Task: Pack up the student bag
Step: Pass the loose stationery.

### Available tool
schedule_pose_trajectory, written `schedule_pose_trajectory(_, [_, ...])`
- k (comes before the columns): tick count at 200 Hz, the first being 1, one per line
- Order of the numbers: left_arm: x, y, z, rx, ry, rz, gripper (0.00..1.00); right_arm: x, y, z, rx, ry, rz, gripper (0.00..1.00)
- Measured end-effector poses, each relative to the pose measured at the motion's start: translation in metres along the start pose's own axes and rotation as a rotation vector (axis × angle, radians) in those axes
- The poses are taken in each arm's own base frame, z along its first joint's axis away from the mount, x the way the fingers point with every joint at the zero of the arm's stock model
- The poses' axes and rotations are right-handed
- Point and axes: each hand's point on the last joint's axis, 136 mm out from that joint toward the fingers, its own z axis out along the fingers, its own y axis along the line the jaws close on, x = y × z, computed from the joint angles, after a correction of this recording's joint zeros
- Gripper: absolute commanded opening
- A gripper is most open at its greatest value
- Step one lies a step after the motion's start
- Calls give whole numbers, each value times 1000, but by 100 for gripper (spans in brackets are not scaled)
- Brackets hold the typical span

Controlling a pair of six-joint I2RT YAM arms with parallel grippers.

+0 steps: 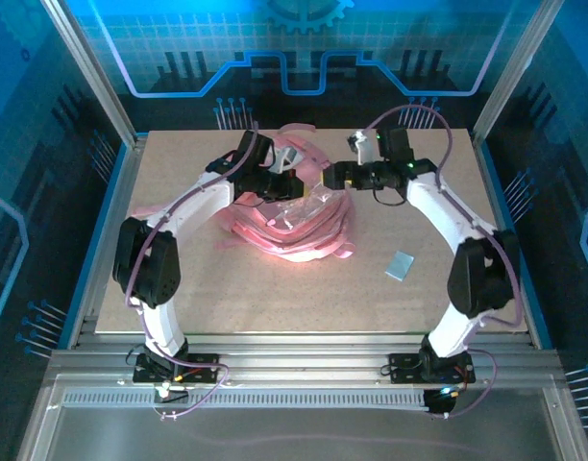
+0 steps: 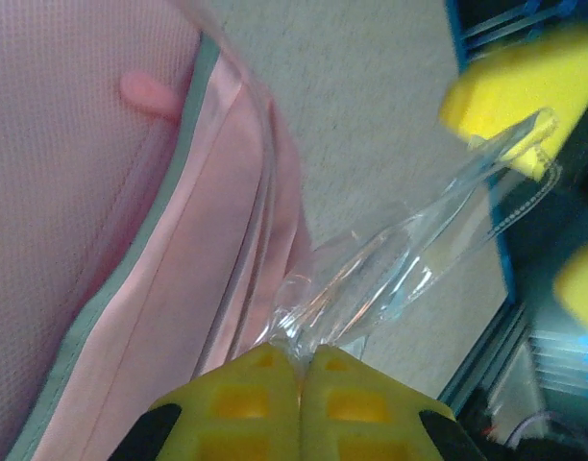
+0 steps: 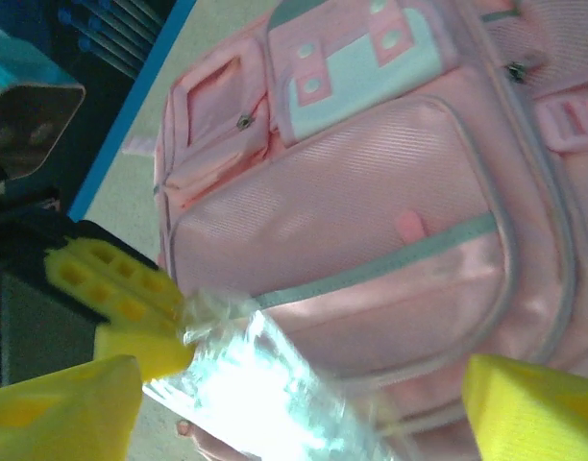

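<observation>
Top view: one student bag [image 1: 294, 235] is seen lying flat in the middle of the table [image 1: 275, 298], big, soft and pink. It's slumped in a heap between the two hands, so its long axis can't really be called from up here. The left hand [image 1: 278, 184] and the right hand [image 1: 337, 178] are both moving over its far part. One small grey-blue flat thing [image 1: 402, 265] is sat well apart, off to the right.

Left wrist view: the left hand's yellow fingers [image 2: 256, 403] are squeezed together, pinched on one clear plastic bag [image 2: 400, 259] just beside the pink fabric.

Right wrist view: the student bag's front is turned towards the camera, with zip pockets, pale patches and grey trim. The right hand's fingers [image 3: 534, 403] are spread wide apart, and the plastic is seen in the gap, not squeezed.
</observation>
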Motion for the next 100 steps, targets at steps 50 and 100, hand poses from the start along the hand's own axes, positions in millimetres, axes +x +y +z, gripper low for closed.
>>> schedule_pose_trajectory(50, [-10, -3, -8, 78, -173, -179, 0, 25, 2, -29, -3, -115, 147, 88])
schedule_pose_trajectory(100, [-6, -2, -6, 155, -236, -329, 0, 40, 3, -17, -91, -145, 184, 82])
